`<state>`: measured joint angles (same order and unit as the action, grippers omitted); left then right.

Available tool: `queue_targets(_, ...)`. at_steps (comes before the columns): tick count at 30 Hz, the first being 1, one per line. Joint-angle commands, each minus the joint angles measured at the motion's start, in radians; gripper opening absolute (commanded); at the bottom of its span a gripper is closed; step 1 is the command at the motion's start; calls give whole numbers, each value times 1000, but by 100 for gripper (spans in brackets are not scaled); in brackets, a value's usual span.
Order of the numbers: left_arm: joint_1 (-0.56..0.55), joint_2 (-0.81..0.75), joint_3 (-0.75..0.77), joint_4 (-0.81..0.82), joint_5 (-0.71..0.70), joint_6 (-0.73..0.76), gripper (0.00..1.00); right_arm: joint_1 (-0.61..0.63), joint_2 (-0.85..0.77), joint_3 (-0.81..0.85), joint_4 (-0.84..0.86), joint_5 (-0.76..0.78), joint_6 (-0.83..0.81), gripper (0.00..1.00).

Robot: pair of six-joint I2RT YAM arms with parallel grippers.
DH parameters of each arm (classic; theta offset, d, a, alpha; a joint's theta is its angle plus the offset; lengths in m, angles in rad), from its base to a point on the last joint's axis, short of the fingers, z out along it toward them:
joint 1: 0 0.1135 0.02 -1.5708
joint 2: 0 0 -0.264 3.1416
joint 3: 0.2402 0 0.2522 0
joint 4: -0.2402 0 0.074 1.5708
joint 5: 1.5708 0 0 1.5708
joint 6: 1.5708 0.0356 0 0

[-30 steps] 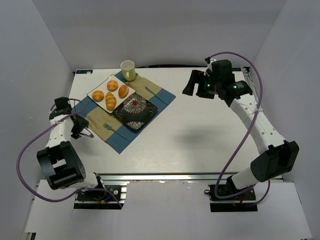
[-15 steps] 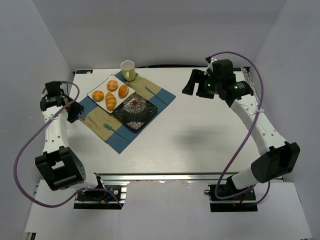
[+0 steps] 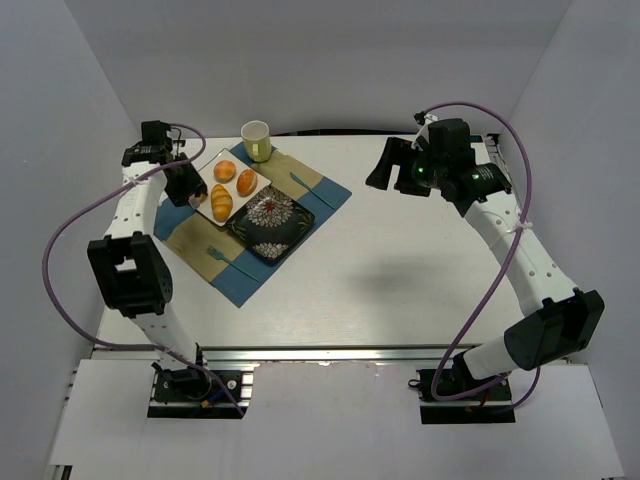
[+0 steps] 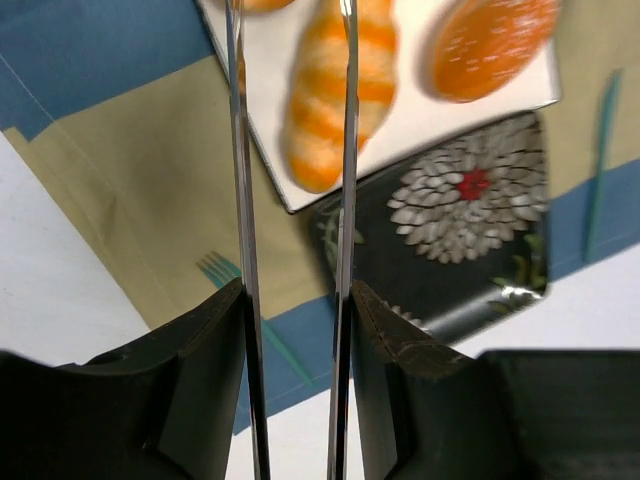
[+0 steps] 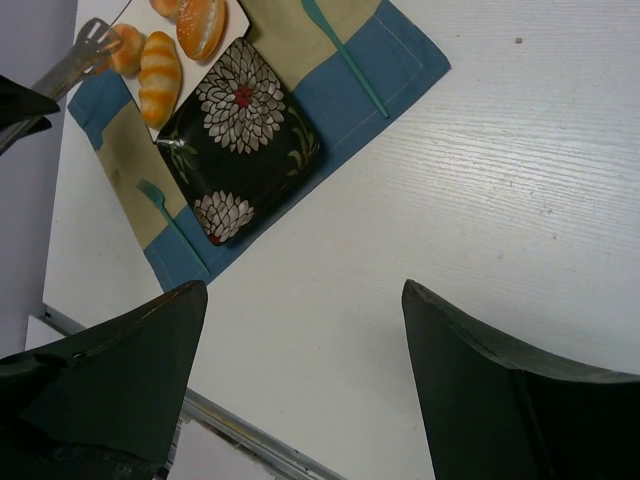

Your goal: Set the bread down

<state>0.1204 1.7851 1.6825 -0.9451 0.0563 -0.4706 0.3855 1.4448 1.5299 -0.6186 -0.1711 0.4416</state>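
Note:
Several orange bread rolls lie on a white square plate at the back left: a long one and two round ones. My left gripper hangs at the plate's left corner, shut on metal tongs. In the left wrist view the tong blades reach past the long roll to a small round one. In the right wrist view the tong tip sits at a small round roll. A black flowered plate lies empty beside the white one. My right gripper is open and empty, high at the back right.
The plates rest on a blue and tan placemat. A teal fork and a teal knife lie on the mat. A pale cup stands at the back edge behind the white plate. White walls enclose the table on three sides.
My left arm has swung from the table's left edge up to the white plate, carrying the tongs. The right arm has barely moved.

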Motion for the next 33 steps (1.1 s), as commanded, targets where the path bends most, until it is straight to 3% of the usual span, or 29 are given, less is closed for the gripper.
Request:
queue_targets(1, -1, 14, 54, -30, 2, 36, 53, -5, -35, 33, 23, 15, -17, 85)
queue_targets(9, -10, 91, 173, -96, -90, 52, 55, -7, -38, 35, 11, 39, -34, 85)
queue_targets(33, -14, 143, 235, -147, -107, 79, 66, -11, -27, 27, 19, 33, -30, 85)
